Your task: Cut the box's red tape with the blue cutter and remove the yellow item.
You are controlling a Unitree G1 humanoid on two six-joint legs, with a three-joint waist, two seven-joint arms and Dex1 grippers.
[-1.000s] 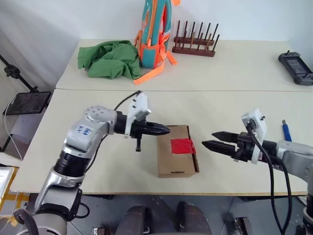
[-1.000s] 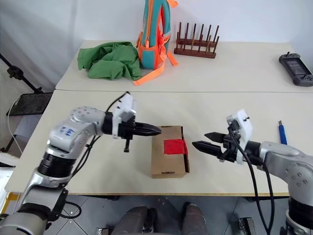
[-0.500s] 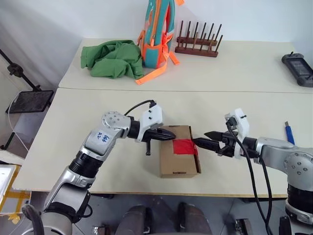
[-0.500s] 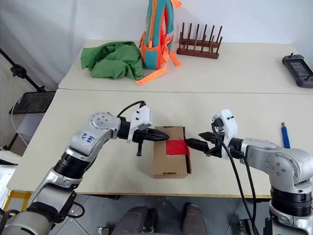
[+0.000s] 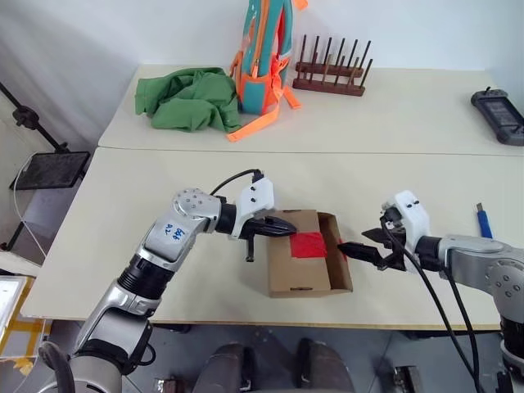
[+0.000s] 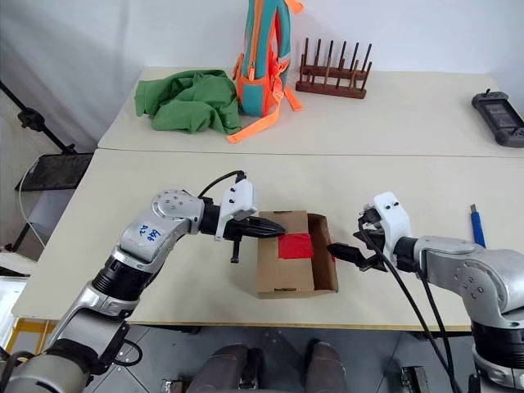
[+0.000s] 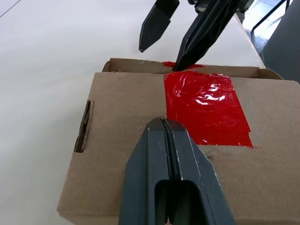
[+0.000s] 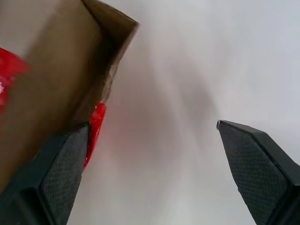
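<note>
1. The box [image 5: 300, 264] lies near the front edge of the near table [image 5: 164, 180], its right side flap [image 5: 337, 255] swung outward.
2. The red tape [image 5: 309, 244] sits on the box's lid toward its right edge, and a torn bit clings to the open flap.
3. The left gripper [image 5: 288, 228], fingers pressed together, rests its tip on the lid at the box's left rear, just left of the tape.
4. The right gripper [image 5: 354, 248], fingers spread wide, has one fingertip at the flap's taped edge on the box's right.
5. The blue cutter [image 5: 481, 221] lies well right of the box, near the table's right edge.
6. Bare tabletop spreads left of and behind the box.
</note>
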